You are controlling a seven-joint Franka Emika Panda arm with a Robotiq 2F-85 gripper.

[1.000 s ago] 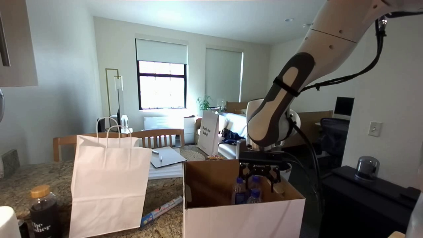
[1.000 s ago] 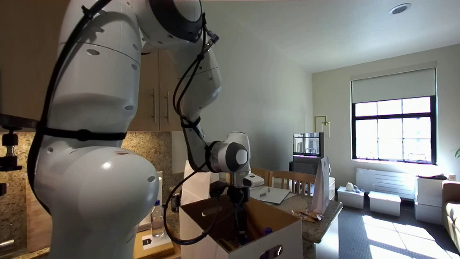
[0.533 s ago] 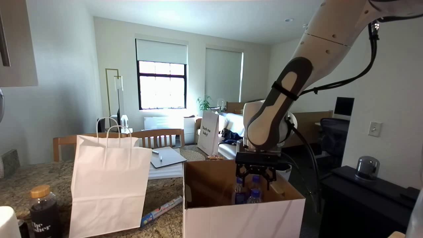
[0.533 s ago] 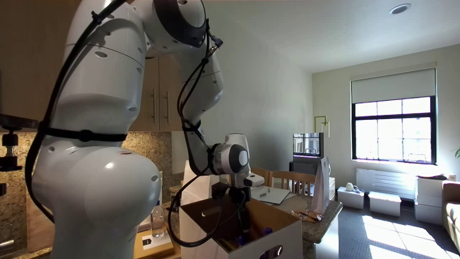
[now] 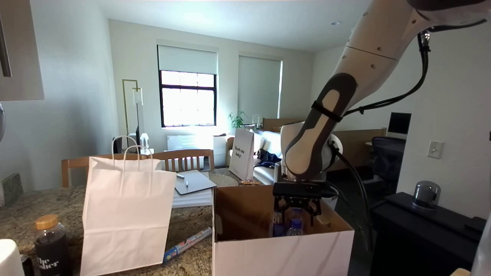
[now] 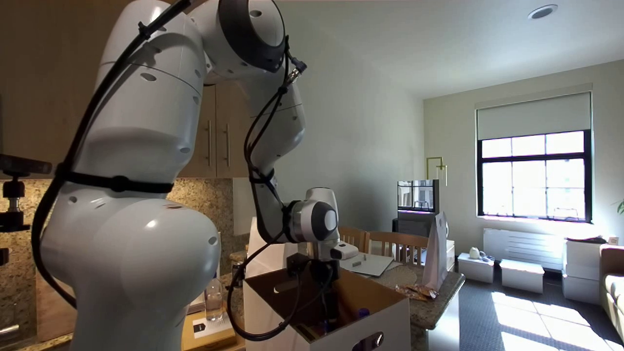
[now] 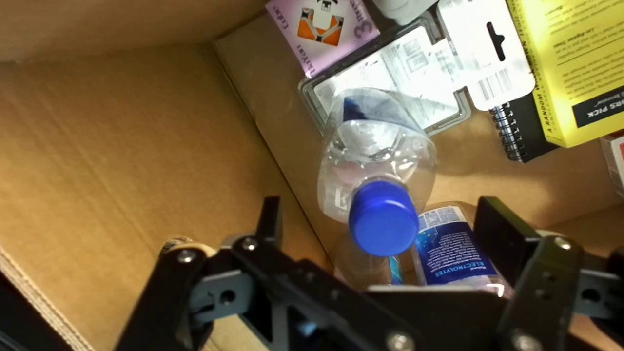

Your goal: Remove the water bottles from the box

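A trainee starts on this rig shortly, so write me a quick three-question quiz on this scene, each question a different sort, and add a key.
1. True or false: the end effector reaches, open, into the cardboard box.

2. Multiple choice: in the wrist view, what colour is the cap of the nearest bottle?
A. White
B. Blue
C. Orange

3. Fill in the blank: in the wrist view, the largest word readable on the blue label to the right of that cap is "____".

Key:
1. True
2. B
3. ELECTROLYTES
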